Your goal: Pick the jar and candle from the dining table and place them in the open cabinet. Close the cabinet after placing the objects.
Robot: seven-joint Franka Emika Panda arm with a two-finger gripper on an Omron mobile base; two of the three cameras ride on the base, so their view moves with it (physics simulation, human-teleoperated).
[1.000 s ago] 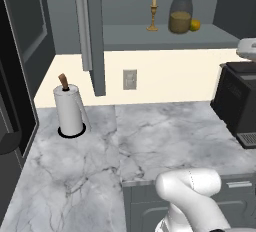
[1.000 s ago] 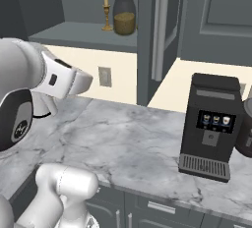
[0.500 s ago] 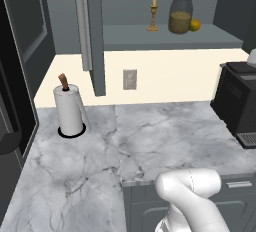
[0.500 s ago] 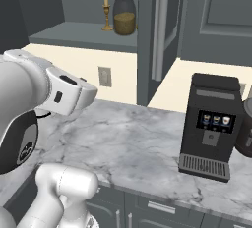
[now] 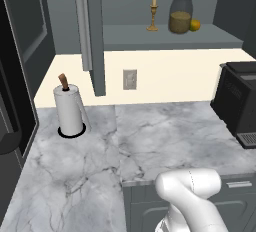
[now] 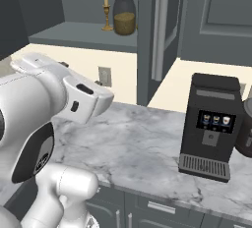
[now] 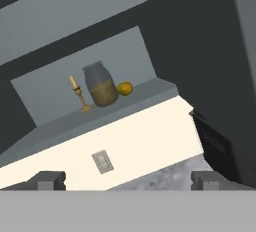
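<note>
From my remote station I see the jar (image 5: 181, 14) and the candle (image 5: 153, 13) standing on the shelf of the open cabinet (image 5: 165, 36), candle just beside the jar at its 9 o'clock, a small orange fruit (image 5: 195, 25) at the jar's 3 o'clock. My gripper (image 7: 128, 180) hangs empty with fingers spread wide apart, aimed up at the shelf. On the marble counter (image 5: 150, 136) stand a paper towel roll (image 5: 70, 110) and a black coffee machine (image 6: 210, 126).

The robot arm (image 6: 44, 109) is smooth, round and white, with black rings at its joints.
</note>
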